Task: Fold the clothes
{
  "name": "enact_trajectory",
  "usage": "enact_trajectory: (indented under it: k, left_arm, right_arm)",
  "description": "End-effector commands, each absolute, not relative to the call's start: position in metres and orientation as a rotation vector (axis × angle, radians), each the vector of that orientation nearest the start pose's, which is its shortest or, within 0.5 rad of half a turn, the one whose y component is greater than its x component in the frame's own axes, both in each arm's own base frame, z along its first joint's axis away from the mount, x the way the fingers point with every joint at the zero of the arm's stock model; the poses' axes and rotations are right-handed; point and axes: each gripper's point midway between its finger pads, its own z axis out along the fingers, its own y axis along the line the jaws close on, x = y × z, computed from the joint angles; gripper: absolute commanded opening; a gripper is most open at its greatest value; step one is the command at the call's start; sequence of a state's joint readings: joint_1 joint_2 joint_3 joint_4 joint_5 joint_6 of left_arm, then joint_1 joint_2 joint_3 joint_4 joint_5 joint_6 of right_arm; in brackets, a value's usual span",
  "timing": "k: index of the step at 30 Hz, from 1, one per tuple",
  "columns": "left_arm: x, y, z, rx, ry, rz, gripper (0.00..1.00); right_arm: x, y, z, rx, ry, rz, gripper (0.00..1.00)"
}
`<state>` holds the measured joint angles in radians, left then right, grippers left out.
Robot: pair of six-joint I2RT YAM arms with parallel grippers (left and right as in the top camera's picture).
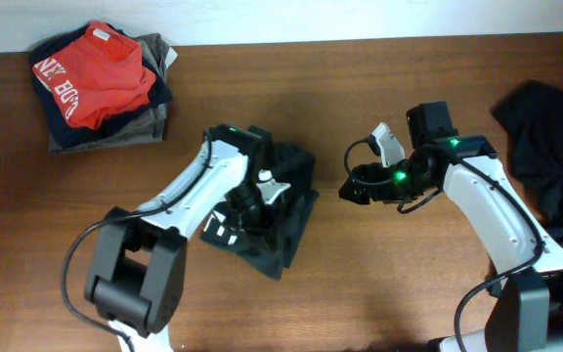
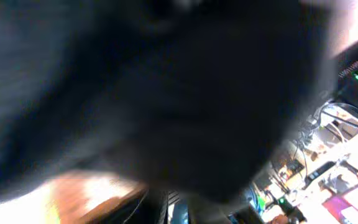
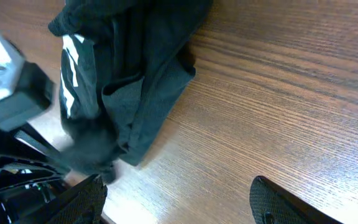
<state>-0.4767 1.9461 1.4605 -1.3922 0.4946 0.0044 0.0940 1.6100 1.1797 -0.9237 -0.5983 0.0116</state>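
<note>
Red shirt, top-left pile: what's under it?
The red shirt lies on top of a navy piece, with an olive-grey one showing below and beside that. Anything else folded between them is covered.

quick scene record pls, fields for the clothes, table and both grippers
table: brown wood
centre: charcoal T-shirt, white letters, bunched
top left of overhead view: folded stack, red piece on top
right edge: loose black garment
left gripper: on the charcoal T-shirt, jaws hidden by fabric
right gripper: beside the T-shirt, jaws open, empty
</note>
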Motion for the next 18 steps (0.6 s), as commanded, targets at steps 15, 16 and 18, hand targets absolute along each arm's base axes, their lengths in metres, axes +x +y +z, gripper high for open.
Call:
enact_trajectory:
  k: [15,16,18]
  left_arm:
    - [0.302,-0.13,0.138,0.08,3.107,-0.428,0.72]
    - [0.307,-0.121,0.138,0.031,3.099,-0.429,0.8]
    - [0.313,-0.11,0.137,-0.021,3.085,-0.429,0.86]
  right_arm:
    - [0.31,0.165,0.131,-0.215,2.779,1.068,0.73]
    - [0.308,0.173,0.13,-0.258,2.779,1.057,0.72]
    - [0.308,0.183,0.126,-0.274,2.793,0.991,0.71]
